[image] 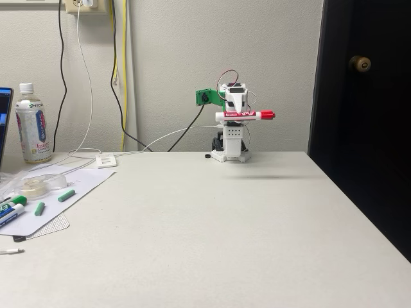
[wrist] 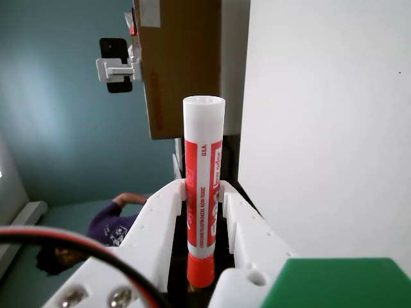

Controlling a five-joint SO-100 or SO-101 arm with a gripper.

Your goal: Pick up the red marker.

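At the far edge of the table (image: 212, 231), the end effector (image: 236, 116) gripped the red marker (image: 244, 116) about its barrel, lifted clear of the surface. In the fixed view the marker lay horizontal, red cap at right; in the wrist view, both fingers (wrist: 157, 215) pressed its label (wrist: 203, 192).

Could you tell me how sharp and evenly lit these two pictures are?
Fixed view: even soft light, a faint shadow on the table, everything sharp. Wrist view: the red marker in the pincer is crisp, the background softer and blue-tinted.
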